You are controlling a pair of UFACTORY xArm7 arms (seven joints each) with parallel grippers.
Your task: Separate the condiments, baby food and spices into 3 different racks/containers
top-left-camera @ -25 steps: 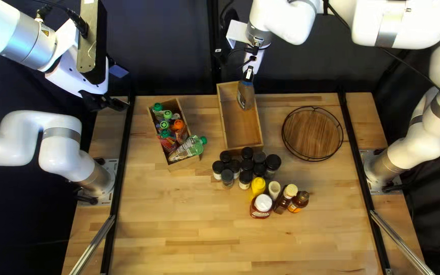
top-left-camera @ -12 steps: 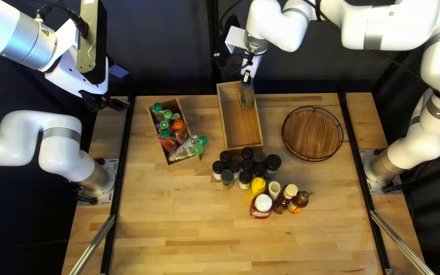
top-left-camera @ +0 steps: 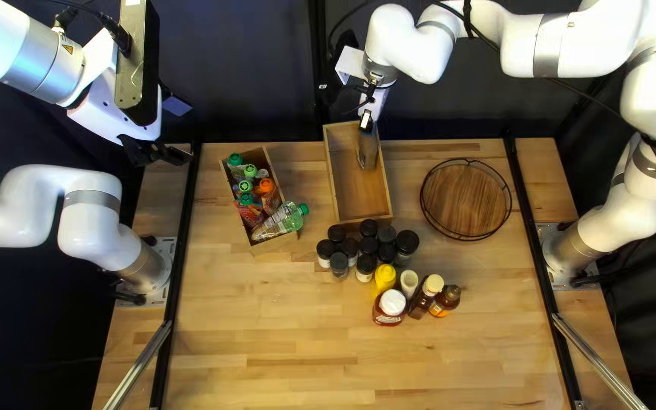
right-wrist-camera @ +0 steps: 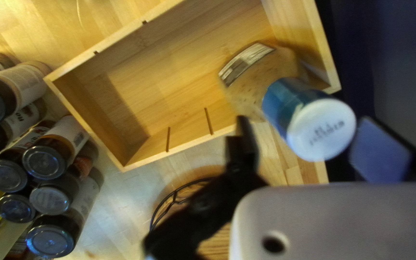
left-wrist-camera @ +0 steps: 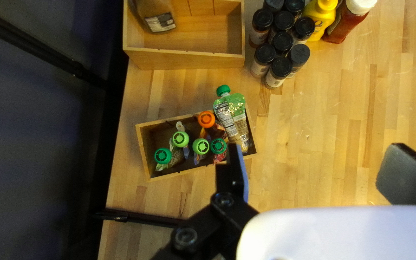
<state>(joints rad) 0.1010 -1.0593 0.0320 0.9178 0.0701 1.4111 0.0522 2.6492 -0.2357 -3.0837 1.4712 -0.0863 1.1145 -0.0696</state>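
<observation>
Between the spread jaws of the right gripper [top-left-camera: 366, 119] is the cap [right-wrist-camera: 319, 126] of a bottle [right-wrist-camera: 253, 89]; a gap shows between one jaw and the cap. The bottle is at the far end of a wooden crate [top-left-camera: 335, 178]. Just beside the crate's near end, black-lidded jars [top-left-camera: 368, 245] cluster on the desk [top-left-camera: 267, 342], with a yellow bottle [top-left-camera: 384, 279] and a white-capped red bottle [top-left-camera: 388, 315] nearer the desk's near edge. A round wire basket [top-left-camera: 422, 199] sits to the crate's right. Left of the crate, a narrower wooden box [top-left-camera: 266, 156] holds capped pouches [left-wrist-camera: 206, 119], one overhanging its rim. Past that box, the left gripper [top-left-camera: 178, 156] has its jaws wide apart, nothing between them.
</observation>
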